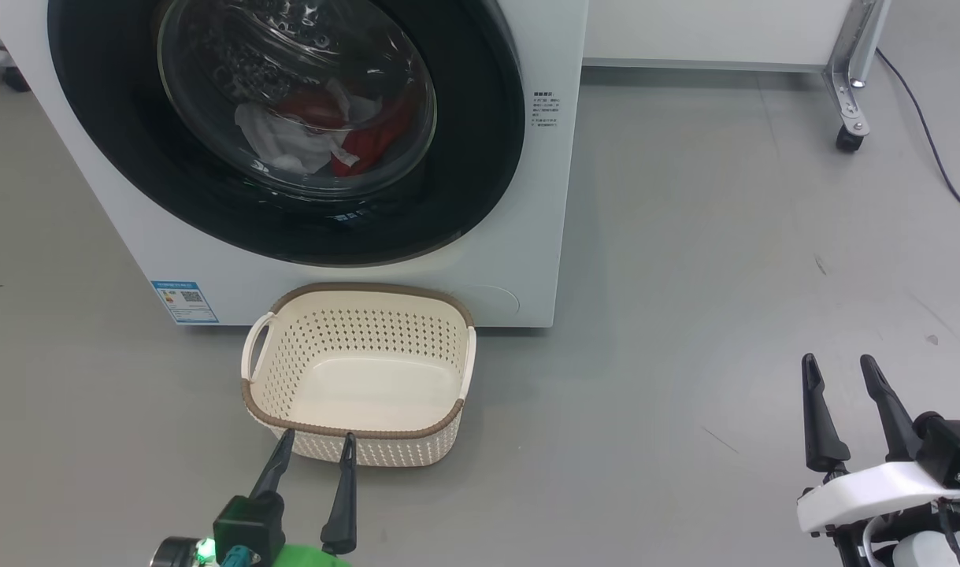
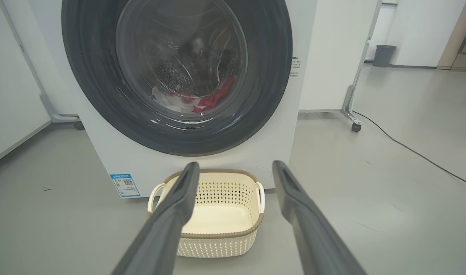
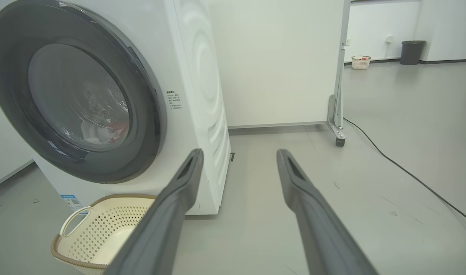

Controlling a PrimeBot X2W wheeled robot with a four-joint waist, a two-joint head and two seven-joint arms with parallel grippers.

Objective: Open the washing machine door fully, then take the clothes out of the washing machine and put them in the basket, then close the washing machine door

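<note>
Washing machine point(image 1: 539, 236) is standing on the grey floor point(image 1: 684, 276): white, boxy, front-loading. The washing machine door point(image 1: 468, 157) is sitting shut against the front; it has a wide glossy black ring with bulging clear glass at centre. Clothes point(image 1: 322, 134) are lying crumpled low in the drum behind the glass, red fabric mixed with white cloth. Basket point(image 1: 401, 450) is resting upright on the floor just before the machine's lower front edge, below the door. It is cream with perforated sides, a brown rim and loop handles, its bare bottom showing.
</note>
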